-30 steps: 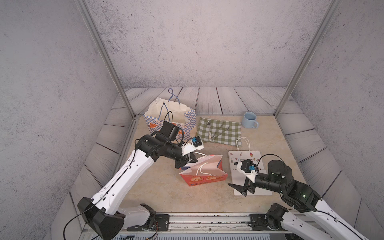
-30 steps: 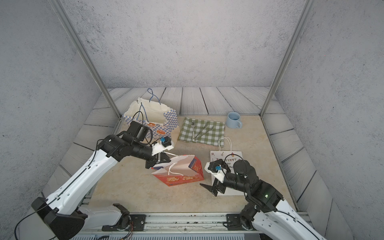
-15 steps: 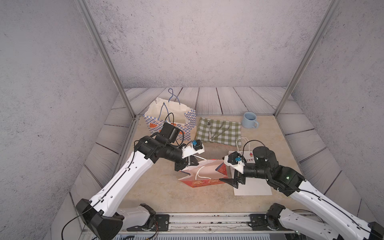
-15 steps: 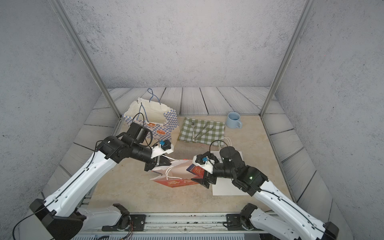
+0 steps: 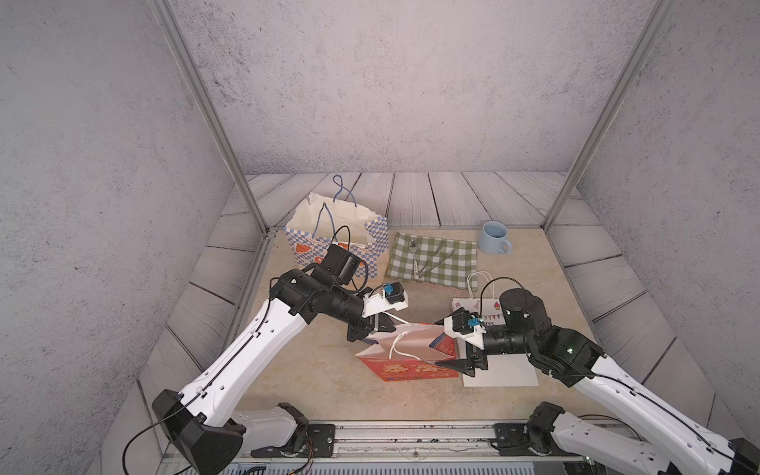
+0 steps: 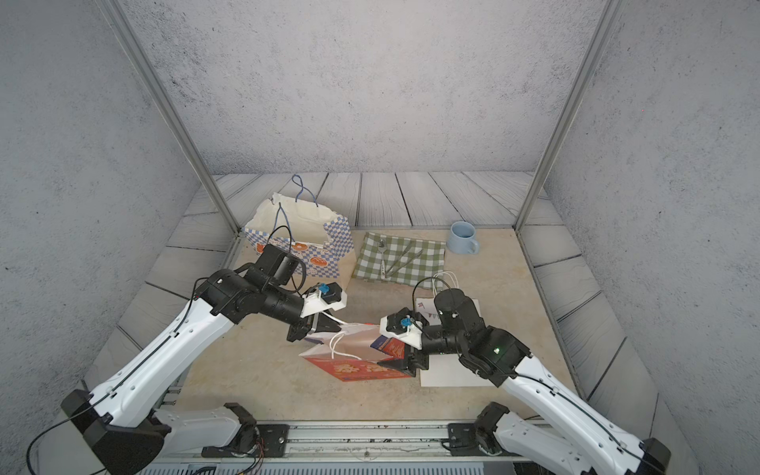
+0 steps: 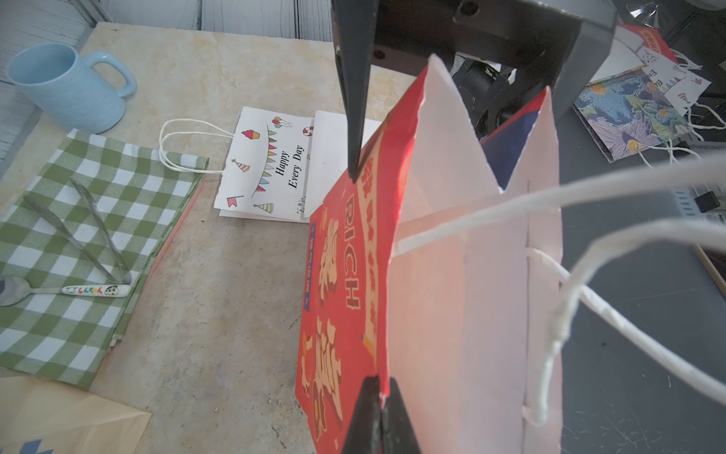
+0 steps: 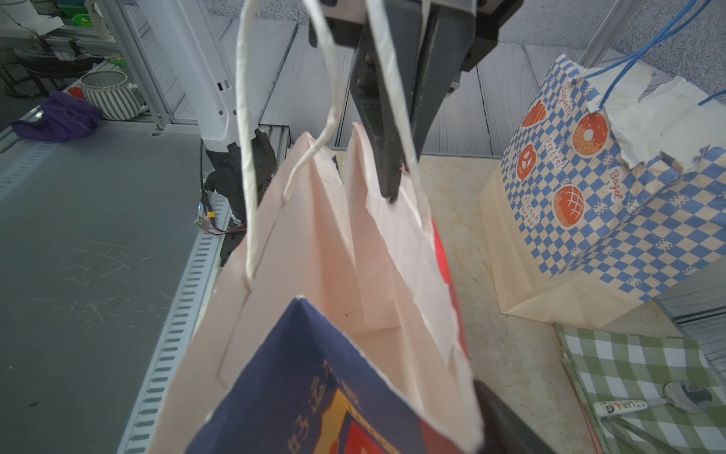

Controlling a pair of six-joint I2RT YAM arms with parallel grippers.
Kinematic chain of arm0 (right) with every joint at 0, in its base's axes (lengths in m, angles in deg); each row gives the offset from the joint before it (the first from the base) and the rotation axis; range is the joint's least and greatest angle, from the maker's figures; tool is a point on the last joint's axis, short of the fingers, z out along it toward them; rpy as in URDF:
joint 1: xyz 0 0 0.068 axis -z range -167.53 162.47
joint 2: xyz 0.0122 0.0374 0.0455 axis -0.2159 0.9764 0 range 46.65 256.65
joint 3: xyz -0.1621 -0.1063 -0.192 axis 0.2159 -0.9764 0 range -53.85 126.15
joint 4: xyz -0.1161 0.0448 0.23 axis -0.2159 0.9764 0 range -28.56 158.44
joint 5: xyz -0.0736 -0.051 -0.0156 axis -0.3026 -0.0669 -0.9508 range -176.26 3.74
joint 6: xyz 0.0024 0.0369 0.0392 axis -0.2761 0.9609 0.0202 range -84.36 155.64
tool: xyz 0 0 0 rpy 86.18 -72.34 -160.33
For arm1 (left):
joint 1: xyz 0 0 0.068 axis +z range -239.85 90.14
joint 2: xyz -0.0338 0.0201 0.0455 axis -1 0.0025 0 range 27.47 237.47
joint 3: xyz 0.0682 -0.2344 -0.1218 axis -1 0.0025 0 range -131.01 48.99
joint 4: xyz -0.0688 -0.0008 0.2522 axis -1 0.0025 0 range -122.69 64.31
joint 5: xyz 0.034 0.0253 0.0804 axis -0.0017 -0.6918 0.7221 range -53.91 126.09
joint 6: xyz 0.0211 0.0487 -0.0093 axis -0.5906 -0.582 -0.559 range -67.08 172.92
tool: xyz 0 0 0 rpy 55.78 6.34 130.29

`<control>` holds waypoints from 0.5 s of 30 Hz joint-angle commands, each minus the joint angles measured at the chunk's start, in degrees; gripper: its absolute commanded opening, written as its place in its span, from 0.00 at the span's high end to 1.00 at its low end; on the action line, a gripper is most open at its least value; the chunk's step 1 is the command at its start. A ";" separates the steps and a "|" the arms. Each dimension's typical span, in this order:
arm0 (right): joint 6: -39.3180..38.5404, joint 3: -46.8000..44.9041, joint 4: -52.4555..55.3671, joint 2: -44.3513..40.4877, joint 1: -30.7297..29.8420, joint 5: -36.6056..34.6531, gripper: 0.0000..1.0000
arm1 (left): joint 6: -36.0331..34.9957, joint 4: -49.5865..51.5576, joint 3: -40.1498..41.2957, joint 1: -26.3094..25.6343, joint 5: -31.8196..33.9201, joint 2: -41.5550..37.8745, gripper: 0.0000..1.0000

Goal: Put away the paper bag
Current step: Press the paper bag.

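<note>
The red paper bag (image 5: 411,357) (image 6: 353,364) stands in the middle of the table with its mouth up and its white cord handles loose. My left gripper (image 5: 380,325) (image 7: 375,383) is shut on the rim at the bag's left end. At the bag's right end my right gripper (image 5: 442,351) (image 6: 384,351) is open, one finger on each side of the folded side panel. In the right wrist view the bag (image 8: 353,275) fills the middle and hides one finger; the other finger (image 8: 506,420) shows beside it.
A white "Happy Every Day" bag (image 5: 501,370) (image 7: 271,165) lies flat under my right arm. A blue checked bag (image 5: 341,238) (image 8: 589,216) stands open at the back left. Beside it lies a green checked cloth (image 5: 436,257) with spoon and tongs, then a blue mug (image 5: 493,238).
My right arm has swung left from over the flat white bag to the red bag's right end, and its jaws have narrowed a little. The left gripper has kept its grip.
</note>
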 commanded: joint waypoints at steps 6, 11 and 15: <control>-1.20 -0.89 0.01 -0.21 -0.14 -0.46 0.36 | 1.06 -0.63 -0.25 -0.40 0.75 0.32 0.98; -0.10 -0.99 0.07 0.19 -0.06 -0.42 0.40 | 0.98 -0.65 -0.08 -0.40 0.35 0.09 0.97; 0.52 -1.57 -0.27 0.15 -0.09 -1.05 0.44 | 0.96 -0.60 0.26 -0.43 0.22 -0.35 0.98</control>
